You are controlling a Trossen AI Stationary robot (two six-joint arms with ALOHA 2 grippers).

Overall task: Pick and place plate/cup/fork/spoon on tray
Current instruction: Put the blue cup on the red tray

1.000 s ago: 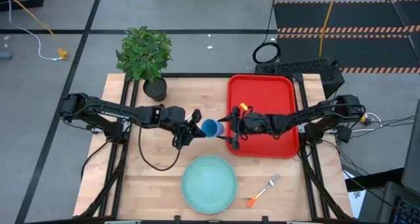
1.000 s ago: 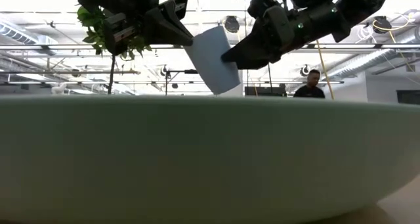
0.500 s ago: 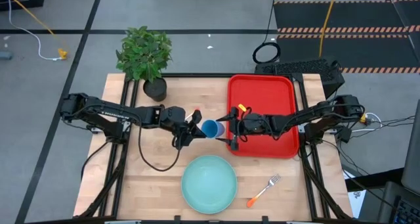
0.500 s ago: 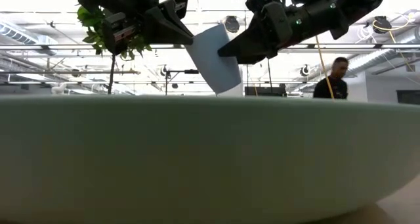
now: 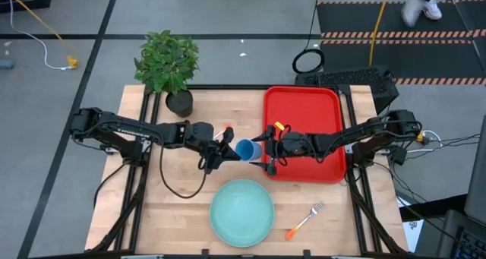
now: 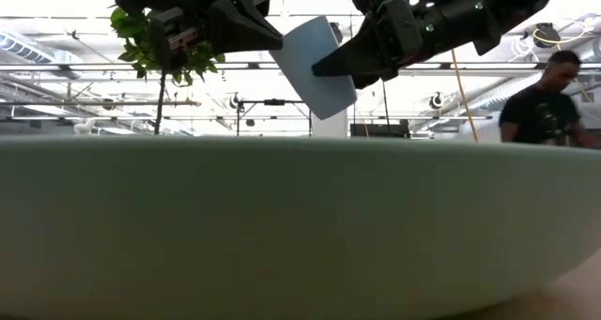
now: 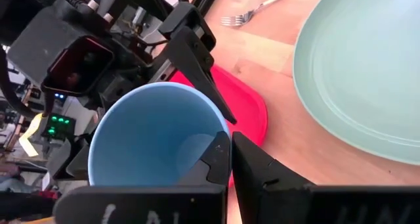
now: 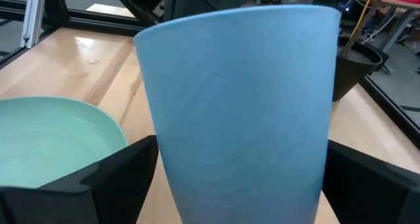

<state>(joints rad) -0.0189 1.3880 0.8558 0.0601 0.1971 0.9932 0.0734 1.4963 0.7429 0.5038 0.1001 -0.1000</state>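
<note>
My left gripper (image 5: 226,146) is shut on the small blue cup (image 5: 245,150) and holds it in the air over the table's middle, just left of the red tray (image 5: 304,99). My right gripper (image 5: 266,149) is open, and its two fingers stand on either side of the cup's wall (image 8: 243,106). The pale turquoise plate (image 5: 241,212) lies flat on the table near the front edge. The orange-handled fork (image 5: 306,219) lies on the wood to the plate's right. I cannot make out the spoon. My left gripper pinches the cup's rim (image 7: 209,142), with one finger inside the cup and one outside. It comes from the table's left. The cup (image 6: 319,67) is lifted clear and tilted, its mouth up and toward the left arm. I cannot tell whether my right gripper touches the cup.
A potted plant (image 5: 168,65) stands at the table's far left corner. The plate's rim (image 6: 300,226) fills the low view's lower part. A person (image 6: 545,104) stands in the room beyond the table.
My left gripper has raised the cup a little and carried it slightly toward the table's right edge, deeper between my right gripper's fingers. The cup now is more tilted than before. The person in the background has walked to the right.
</note>
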